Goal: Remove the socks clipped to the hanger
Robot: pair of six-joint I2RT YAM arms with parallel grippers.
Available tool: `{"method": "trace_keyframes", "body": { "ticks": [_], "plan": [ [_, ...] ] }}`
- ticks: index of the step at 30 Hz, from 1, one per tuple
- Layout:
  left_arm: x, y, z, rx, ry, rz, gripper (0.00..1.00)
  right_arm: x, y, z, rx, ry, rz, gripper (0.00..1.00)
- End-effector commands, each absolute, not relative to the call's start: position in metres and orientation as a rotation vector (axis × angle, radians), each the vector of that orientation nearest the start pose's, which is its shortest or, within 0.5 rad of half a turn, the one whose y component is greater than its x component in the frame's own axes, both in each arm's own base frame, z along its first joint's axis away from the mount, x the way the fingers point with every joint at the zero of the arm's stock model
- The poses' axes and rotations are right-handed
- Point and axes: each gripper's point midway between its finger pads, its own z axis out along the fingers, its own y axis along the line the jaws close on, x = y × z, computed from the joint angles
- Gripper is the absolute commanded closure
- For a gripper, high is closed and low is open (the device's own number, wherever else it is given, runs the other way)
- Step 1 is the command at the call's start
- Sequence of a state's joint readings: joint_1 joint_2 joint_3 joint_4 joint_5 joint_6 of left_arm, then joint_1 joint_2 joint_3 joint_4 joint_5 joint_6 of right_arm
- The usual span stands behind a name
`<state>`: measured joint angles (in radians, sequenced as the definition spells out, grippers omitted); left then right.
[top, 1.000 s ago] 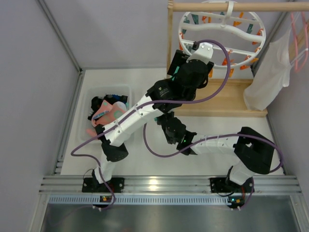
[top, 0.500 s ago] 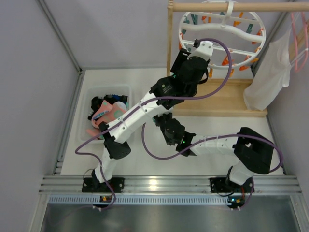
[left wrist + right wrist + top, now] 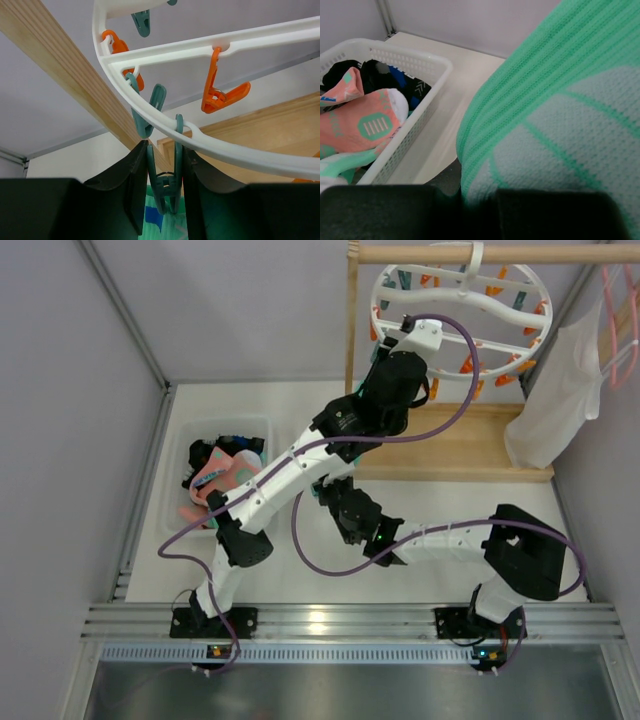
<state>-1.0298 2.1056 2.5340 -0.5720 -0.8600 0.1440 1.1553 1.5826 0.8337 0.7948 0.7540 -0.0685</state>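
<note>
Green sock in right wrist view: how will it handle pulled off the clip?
Likely floppy and light: the green sock is ribbed knit, draping in a curve. Probably grippy, not slippery, given the textured weave. It may stretch before releasing, since the teal clip looks to be pinching it.

White arm links (image 3: 270, 485), black joint housings (image 3: 525, 560), looping purple cables (image 3: 294, 530), dark fingers (image 3: 125, 200)

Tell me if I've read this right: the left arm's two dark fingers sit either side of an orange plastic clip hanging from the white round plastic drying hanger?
Not quite. The clip between the left gripper's fingers is a teal plastic clip, not orange. The left wrist view shows it hanging from the white round plastic drying hanger. An orange clip hangs off to the side, clear of the fingers.
</note>
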Motion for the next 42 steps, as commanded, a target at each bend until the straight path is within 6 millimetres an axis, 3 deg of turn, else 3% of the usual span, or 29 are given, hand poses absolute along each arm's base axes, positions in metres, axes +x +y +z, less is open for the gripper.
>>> {"method": "trace_keyframes", "body": {
  "ticks": [1, 3, 6, 13, 14, 15, 19, 20, 22, 24, 25, 27, 29, 30, 31, 32, 33, 35, 36, 38, 39, 42],
  "plan": [
    [0.396, -0.384, 0.447, 0.286, 1.585, 0.017, 0.81, 0.281, 0.373, 0.233, -0.345, 1.473, 0.349, 1.0],
    [0.398, -0.385, 0.445, 0.283, 1.589, 0.011, 0.87, 0.28, 0.371, 0.234, -0.34, 1.469, 0.354, 1.0],
    [0.397, -0.386, 0.441, 0.286, 1.596, -0.001, 0.87, 0.276, 0.362, 0.228, -0.335, 1.479, 0.354, 1.0],
    [0.389, -0.384, 0.435, 0.289, 1.622, -0.052, 0.74, 0.25, 0.328, 0.201, -0.331, 1.519, 0.449, 1.0],
    [0.385, -0.38, 0.442, 0.272, 1.619, -0.082, 0.68, 0.246, 0.322, 0.206, -0.326, 1.509, 0.47, 1.0],
    [0.382, -0.38, 0.441, 0.276, 1.623, -0.096, 0.64, 0.242, 0.315, 0.194, -0.352, 1.529, 0.463, 1.0],
    [0.374, -0.371, 0.444, 0.275, 1.633, -0.124, 0.45, 0.23, 0.292, 0.181, -0.378, 1.574, 0.459, 1.0],
    [0.371, -0.37, 0.443, 0.232, 1.645, -0.166, 0.34, 0.227, 0.285, 0.181, -0.389, 1.588, 0.454, 1.0],
    [0.364, -0.363, 0.441, 0.222, 1.658, -0.189, 0.23, 0.223, 0.276, 0.175, -0.402, 1.617, 0.452, 1.0],
    [0.36, -0.356, 0.44, 0.185, 1.671, -0.207, 0.06, 0.218, 0.266, 0.174, -0.424, 1.645, 0.446, 1.0],
    [0.353, -0.345, 0.448, 0.164, 1.664, -0.221, 0.02, 0.215, 0.263, 0.174, -0.433, 1.652, 0.452, 1.0],
    [0.349, -0.336, 0.431, 0.143, 1.697, -0.201, 0.02, 0.211, 0.255, 0.175, -0.459, 1.673, 0.451, 1.0],
    [0.339, -0.315, 0.439, 0.087, 1.691, -0.213, 0.02, 0.208, 0.251, 0.176, -0.486, 1.685, 0.454, 1.0],
    [0.337, -0.307, 0.419, 0.09, 1.72, -0.168, 0.02, 0.208, 0.246, 0.18, -0.501, 1.688, 0.442, 1.0],
    [0.329, -0.293, 0.427, 0.065, 1.708, -0.182, 0.02, 0.206, 0.245, 0.181, -0.519, 1.691, 0.442, 1.0],
    [0.325, -0.285, 0.42, 0.056, 1.72, -0.172, 0.02, 0.205, 0.244, 0.187, -0.526, 1.682, 0.45, 1.0],
    [0.323, -0.277, 0.399, 0.06, 1.748, -0.124, 0.02, 0.204, 0.245, 0.194, -0.536, 1.675, 0.459, 1.0],
    [0.312, -0.252, 0.397, 0.023, 1.744, -0.108, 0.02, 0.2, 0.245, 0.194, -0.604, 1.69, 0.457, 1.0],
    [0.31, -0.241, 0.371, 0.034, 1.774, -0.044, 0.02, 0.202, 0.245, 0.203, -0.614, 1.683, 0.459, 1.0],
    [0.301, -0.212, 0.372, -0.034, 1.766, -0.058, 0.02, 0.2, 0.253, 0.209, -0.668, 1.687, 0.48, 1.0],
    [0.296, -0.199, 0.348, -0.022, 1.808, -0.018, 0.02, 0.201, 0.254, 0.212, -0.689, 1.684, 0.478, 1.0],
    [0.286, -0.151, 0.344, -0.12, 1.838, -0.038, 0.02, 0.203, 0.27, 0.223, -0.759, 1.687, 0.509, 1.0]
  ]
}}
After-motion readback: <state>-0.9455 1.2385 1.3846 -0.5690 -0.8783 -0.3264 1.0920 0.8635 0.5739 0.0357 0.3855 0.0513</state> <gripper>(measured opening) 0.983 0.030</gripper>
